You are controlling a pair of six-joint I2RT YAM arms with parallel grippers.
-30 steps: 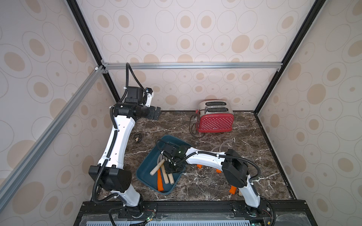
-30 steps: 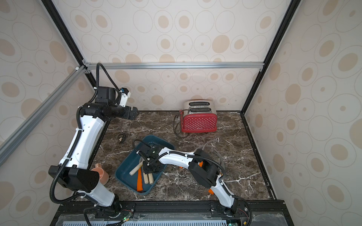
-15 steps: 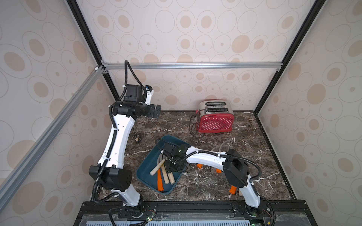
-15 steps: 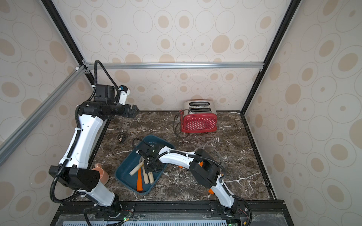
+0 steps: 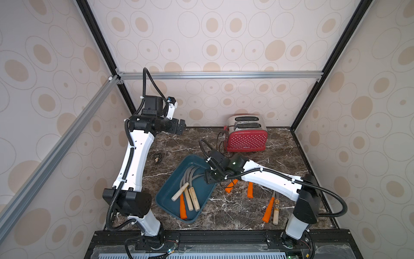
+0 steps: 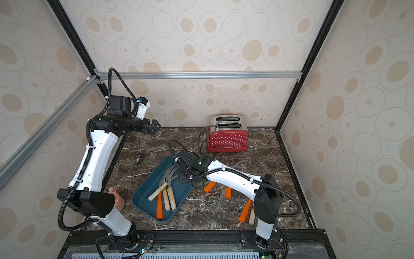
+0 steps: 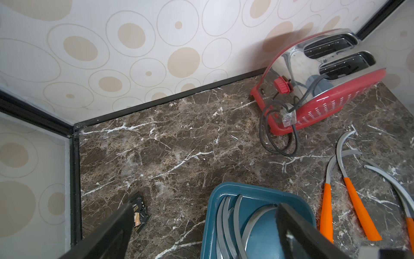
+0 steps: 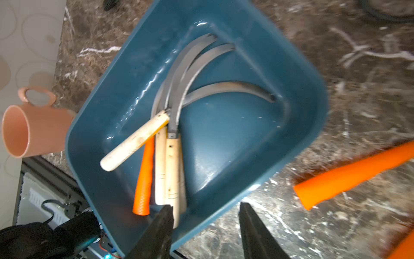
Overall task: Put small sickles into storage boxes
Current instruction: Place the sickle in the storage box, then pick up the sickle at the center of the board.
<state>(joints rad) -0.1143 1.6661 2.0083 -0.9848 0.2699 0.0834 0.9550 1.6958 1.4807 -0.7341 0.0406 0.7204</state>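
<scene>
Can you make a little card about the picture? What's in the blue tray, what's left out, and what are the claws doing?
In the tray: five sickles, four wooden handles, one orange
On the table: four sickles, three orange handles, one wooden
Right gripper: open, empty, over the tray's edge
Left gripper: open, empty, raised near the back corner
Other things: red toaster, pink cup

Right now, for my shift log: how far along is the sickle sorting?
Done: five sickles lie in the teal tray. In hand: nothing; the right hand hangs open at the tray's edge, the left hand open, raised. Left: four loose sickles on the table.
</scene>
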